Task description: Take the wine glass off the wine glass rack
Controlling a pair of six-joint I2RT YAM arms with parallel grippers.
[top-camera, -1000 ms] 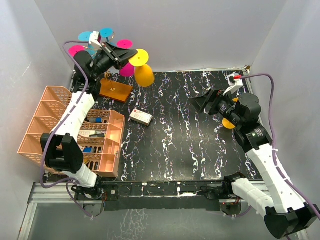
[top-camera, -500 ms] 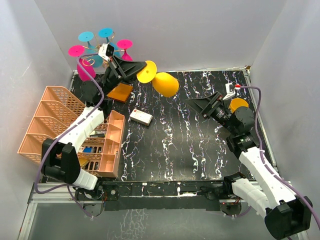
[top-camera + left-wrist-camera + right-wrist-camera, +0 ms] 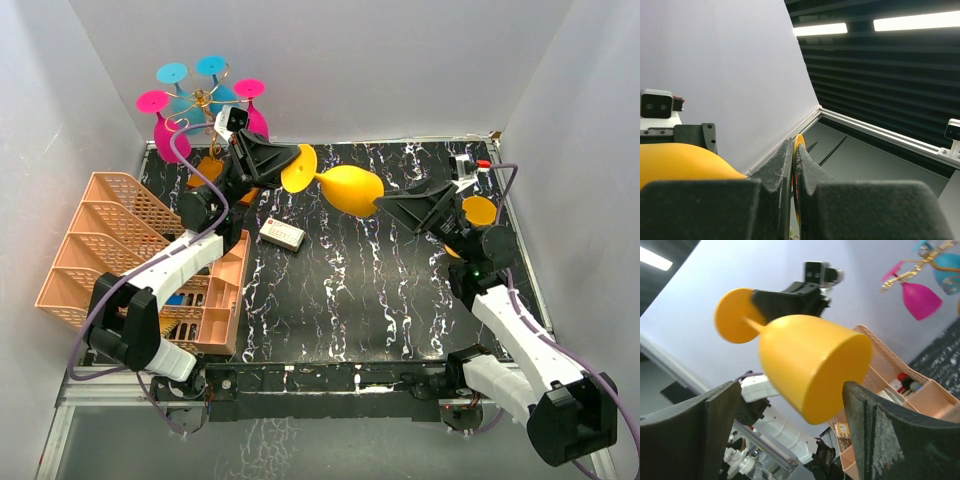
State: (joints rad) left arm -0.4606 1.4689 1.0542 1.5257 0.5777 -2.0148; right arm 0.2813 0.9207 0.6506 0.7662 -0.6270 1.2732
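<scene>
The left gripper (image 3: 290, 163), pinched shut on the foot of the yellow wine glass (image 3: 352, 188), has swung it well clear of the rack (image 3: 205, 100) towards the right gripper (image 3: 392, 207), whose fingers (image 3: 685, 430) gape wide and empty just at its bowl, so it looks off and ready to pass.

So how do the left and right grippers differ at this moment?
The left gripper is shut, pinching the yellow wine glass by its foot; the right gripper is open, gripping nothing. The left fingers touch the glass; the right fingers stand wide either side of its bowl. Both meet at the same glass, above the table.
</scene>
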